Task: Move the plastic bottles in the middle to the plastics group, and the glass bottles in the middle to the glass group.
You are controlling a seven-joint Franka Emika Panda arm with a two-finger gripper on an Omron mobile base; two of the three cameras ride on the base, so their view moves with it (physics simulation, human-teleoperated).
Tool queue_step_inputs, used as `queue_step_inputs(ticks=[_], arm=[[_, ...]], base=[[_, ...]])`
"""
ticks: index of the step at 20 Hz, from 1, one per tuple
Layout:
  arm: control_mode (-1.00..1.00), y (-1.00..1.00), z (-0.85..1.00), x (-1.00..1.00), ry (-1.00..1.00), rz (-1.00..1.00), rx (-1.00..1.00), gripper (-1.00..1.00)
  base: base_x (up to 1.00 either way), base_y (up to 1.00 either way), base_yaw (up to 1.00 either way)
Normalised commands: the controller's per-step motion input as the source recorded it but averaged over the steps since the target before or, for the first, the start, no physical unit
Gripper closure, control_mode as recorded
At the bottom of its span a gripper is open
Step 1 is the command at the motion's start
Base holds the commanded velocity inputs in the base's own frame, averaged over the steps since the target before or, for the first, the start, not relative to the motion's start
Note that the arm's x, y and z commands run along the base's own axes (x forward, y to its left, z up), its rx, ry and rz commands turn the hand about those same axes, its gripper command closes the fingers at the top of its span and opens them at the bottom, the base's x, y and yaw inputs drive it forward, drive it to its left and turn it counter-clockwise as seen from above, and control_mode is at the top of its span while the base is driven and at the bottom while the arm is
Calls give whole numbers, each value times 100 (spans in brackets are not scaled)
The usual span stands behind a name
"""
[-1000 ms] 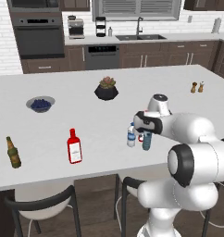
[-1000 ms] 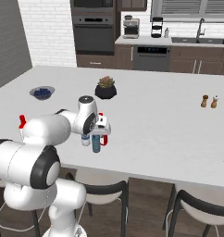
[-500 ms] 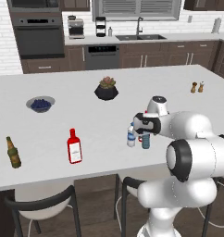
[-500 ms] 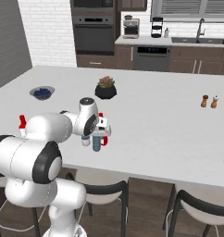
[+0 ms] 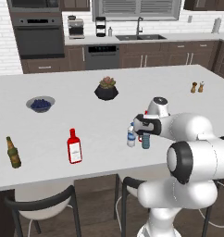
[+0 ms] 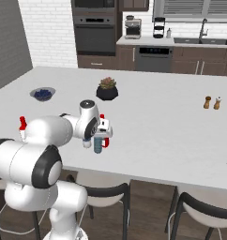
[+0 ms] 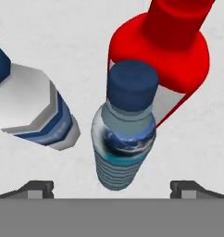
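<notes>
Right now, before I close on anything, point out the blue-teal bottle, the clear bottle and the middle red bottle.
blue-teal bottle (image 7: 127, 139): hand view, on its shoulder below the cap.
clear bottle (image 7: 33, 109): hand view, on its pale body above the blue label.
middle red bottle (image 7: 178, 46): hand view, on its red shoulder.

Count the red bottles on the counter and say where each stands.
2. One red bottle stands near the counter's front-left, beside the olive bottle; the other is mid-counter, behind the blue-teal bottle.

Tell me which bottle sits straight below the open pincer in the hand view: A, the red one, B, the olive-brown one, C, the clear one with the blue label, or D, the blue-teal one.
D: in the hand view the blue-teal bottle stands centred between the two fingertips of the open pincer, with the clear bottle off to one side and the red bottle behind it.
</notes>
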Motion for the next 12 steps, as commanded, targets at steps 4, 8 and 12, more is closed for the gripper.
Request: queue_step_inputs(ticks=[4,8,12], arm=[[-100,0,0,0,-10,0,0,-100],[-100,0,-6,0,-7,0,0,-100],[-100,0,-7,0,-3,0,0,-100]], base=[[0,0,0],[0,0,0],[0,0,0]])
